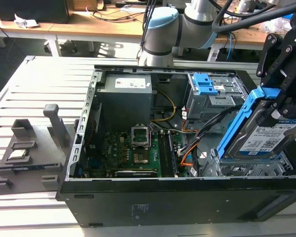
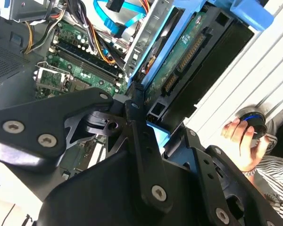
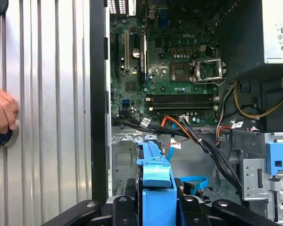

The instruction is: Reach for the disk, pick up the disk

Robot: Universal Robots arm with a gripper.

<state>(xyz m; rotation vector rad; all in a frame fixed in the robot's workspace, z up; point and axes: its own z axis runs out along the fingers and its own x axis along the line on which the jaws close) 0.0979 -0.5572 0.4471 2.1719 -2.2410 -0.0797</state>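
Observation:
The disk (image 1: 264, 140) is a silver metal drive with a white-and-blue label and blue side rails. It stands tilted on edge over the drive cage (image 1: 246, 170), at the exterior view's right of the open computer case. My black gripper (image 1: 275, 98) comes down from above and is shut on the drive's upper blue rail. In the first wrist view the blue rail (image 3: 155, 176) runs between the fingers of the gripper (image 3: 155, 203). The second wrist view shows the disk's green circuit-board underside (image 2: 179, 59) just beyond the gripper (image 2: 150, 123).
The black case (image 1: 153, 202) lies open on a slatted metal table (image 1: 44, 84), showing the motherboard (image 1: 133, 153), power supply (image 1: 126, 96) and orange and blue cables (image 3: 179, 125). A bare blue bracket (image 1: 203, 83) sits in the upper bay. A grey fixture (image 1: 27, 150) stands beside the case. A person's hand (image 3: 1, 113) rests on the table.

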